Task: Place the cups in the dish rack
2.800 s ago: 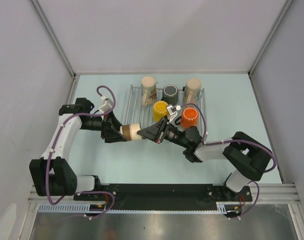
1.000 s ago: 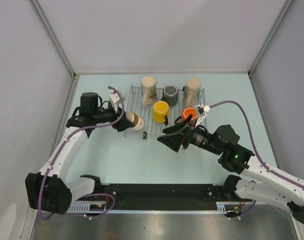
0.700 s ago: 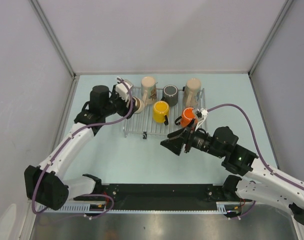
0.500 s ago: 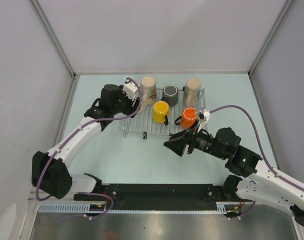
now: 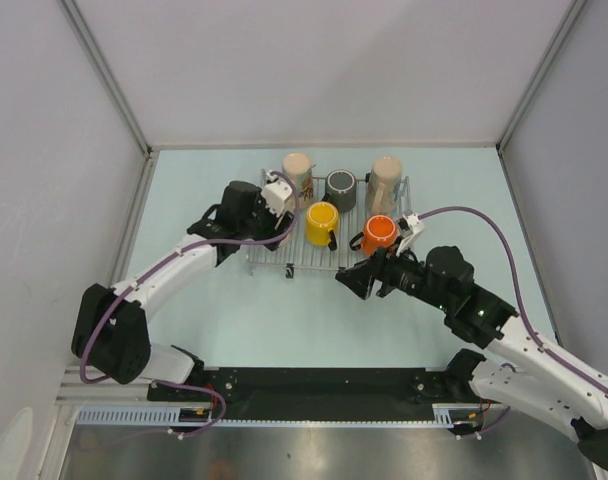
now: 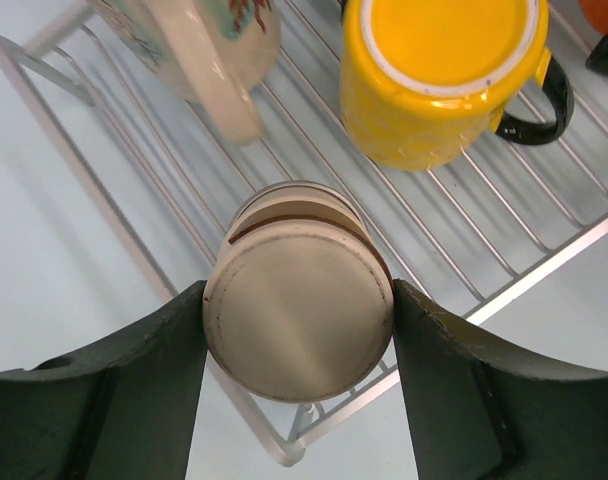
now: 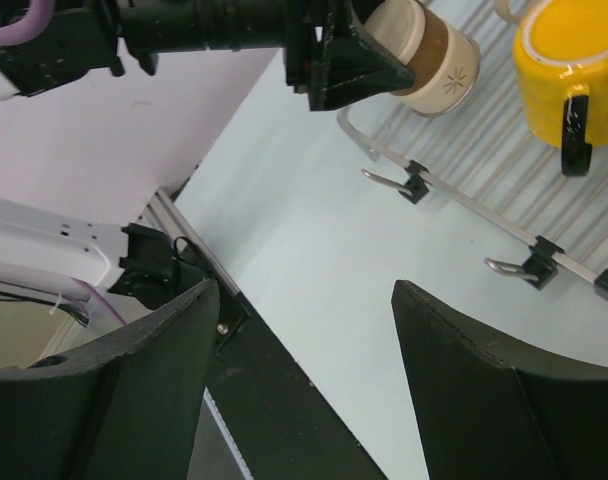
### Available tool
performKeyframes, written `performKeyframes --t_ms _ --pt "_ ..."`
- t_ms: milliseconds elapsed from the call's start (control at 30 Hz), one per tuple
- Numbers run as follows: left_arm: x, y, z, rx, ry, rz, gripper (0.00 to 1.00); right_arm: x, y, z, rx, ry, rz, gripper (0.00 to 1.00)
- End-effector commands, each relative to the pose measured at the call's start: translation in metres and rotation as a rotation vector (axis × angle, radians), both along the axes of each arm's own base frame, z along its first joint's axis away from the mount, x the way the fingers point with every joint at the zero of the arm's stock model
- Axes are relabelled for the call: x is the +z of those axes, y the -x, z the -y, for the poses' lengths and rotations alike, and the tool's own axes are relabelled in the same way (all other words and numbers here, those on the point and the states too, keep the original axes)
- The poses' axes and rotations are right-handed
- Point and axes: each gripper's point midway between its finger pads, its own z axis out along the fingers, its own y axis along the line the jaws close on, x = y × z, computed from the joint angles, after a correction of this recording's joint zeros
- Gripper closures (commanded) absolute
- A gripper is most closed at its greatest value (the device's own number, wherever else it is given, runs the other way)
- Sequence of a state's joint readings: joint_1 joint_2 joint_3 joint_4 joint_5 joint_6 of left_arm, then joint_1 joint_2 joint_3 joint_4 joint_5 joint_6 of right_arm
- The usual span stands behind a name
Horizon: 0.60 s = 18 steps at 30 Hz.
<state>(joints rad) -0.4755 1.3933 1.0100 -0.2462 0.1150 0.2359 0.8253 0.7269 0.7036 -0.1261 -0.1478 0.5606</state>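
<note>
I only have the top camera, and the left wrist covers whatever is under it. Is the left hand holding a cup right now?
Observer: Yes. The left wrist view shows the left hand clamped on a cream cup with a brown band, base towards the camera.
Operator: What's underneath it?
Observer: The dish rack wires, by its near-left corner, next to the upside-down yellow cup. I can't tell whether it touches them.
Operator: And the right hand?
Observer: Its wrist view shows the right hand open and empty.
</note>
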Motion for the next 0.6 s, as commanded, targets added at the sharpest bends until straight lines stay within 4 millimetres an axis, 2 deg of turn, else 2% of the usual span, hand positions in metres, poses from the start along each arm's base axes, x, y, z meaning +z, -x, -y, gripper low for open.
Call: performKeyframes --t_ms 0,233,333,367,433,467,500,567 --pt "-0.02 0.007 0.009 -0.025 -0.005 -0.029 0.99 -0.014 -0.006 -0.005 0.024 0.003 -0.022 0.25" --pt "-0.046 0.002 0.011 -0.019 -0.037 -0.078 1.0 -0.035 -0.02 -0.009 0.019 0.029 -0.06 0.26" --pt "-0.045 -0.005 0.012 -0.008 -0.045 -0.068 0.76 -0.042 -0.02 -0.01 0.026 0.039 -0.065 0.25" --pt "-0.046 -0.006 0.011 -0.003 -0.047 -0.071 0.52 -0.044 -0.02 -0.01 0.028 0.044 -0.071 0.25" --pt "-0.044 -0.01 0.012 0.003 -0.045 -0.058 0.3 -0.039 -0.022 -0.011 0.028 0.028 -0.047 0.25" --pt "-0.043 -0.011 0.012 0.003 -0.044 -0.049 0.05 -0.041 -0.023 -0.01 0.027 0.03 -0.047 0.25" --pt "-0.041 -0.012 0.013 0.004 -0.041 -0.046 0.0 -0.041 -0.023 -0.011 0.028 0.028 -0.044 0.25" --pt "-0.04 -0.013 0.013 0.006 -0.041 -0.042 0.0 -0.043 -0.024 -0.01 0.026 0.034 -0.044 0.25"
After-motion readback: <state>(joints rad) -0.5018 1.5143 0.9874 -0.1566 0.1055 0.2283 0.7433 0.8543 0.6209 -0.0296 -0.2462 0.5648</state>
